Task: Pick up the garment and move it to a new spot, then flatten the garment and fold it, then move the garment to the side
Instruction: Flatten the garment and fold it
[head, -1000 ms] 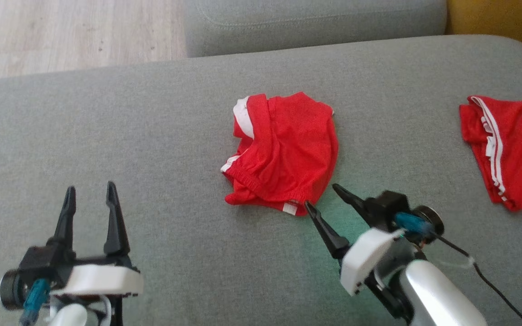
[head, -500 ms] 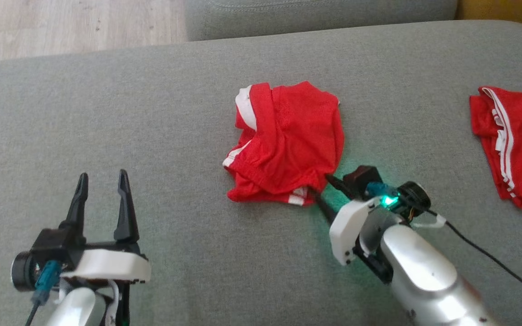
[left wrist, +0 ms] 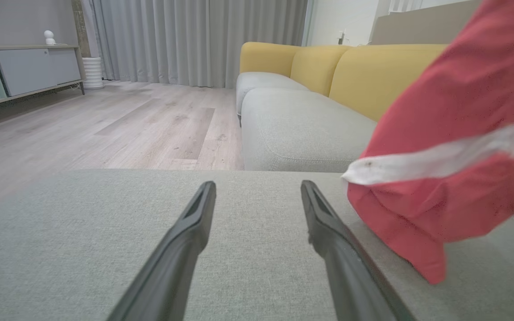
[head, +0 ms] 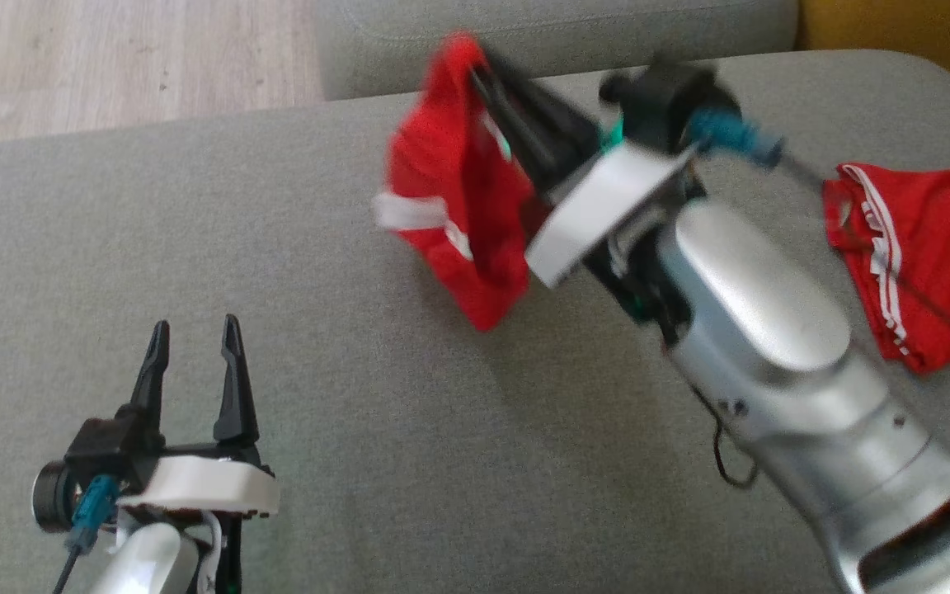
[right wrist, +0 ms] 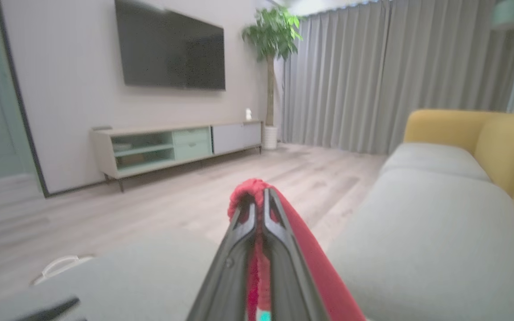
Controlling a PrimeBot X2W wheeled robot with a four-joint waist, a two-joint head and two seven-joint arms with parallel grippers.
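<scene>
The garment (head: 450, 206), red shorts with white stripes, hangs in the air above the grey sofa cushion (head: 277, 272), bunched and blurred. My right gripper (head: 479, 74) is shut on its upper edge, fingers pointing up and left. In the right wrist view red cloth (right wrist: 250, 191) sits pinched between the shut fingers (right wrist: 239, 236). The left wrist view has the garment (left wrist: 453, 169) hanging at the right, beside my left gripper (left wrist: 257, 187). My left gripper (head: 195, 330) stands open at the lower left, above the cushion with nothing in it.
A second red garment with white stripes (head: 920, 264) lies at the cushion's right edge. Another grey cushion (head: 557, 41) sits behind, yellow sofa backs (left wrist: 373, 67) to the right, and wooden floor (head: 112, 58) beyond the far left edge.
My right gripper shut on the garment's near edge and lifted it off the cushion, up and away. The left gripper stayed open and in place.
</scene>
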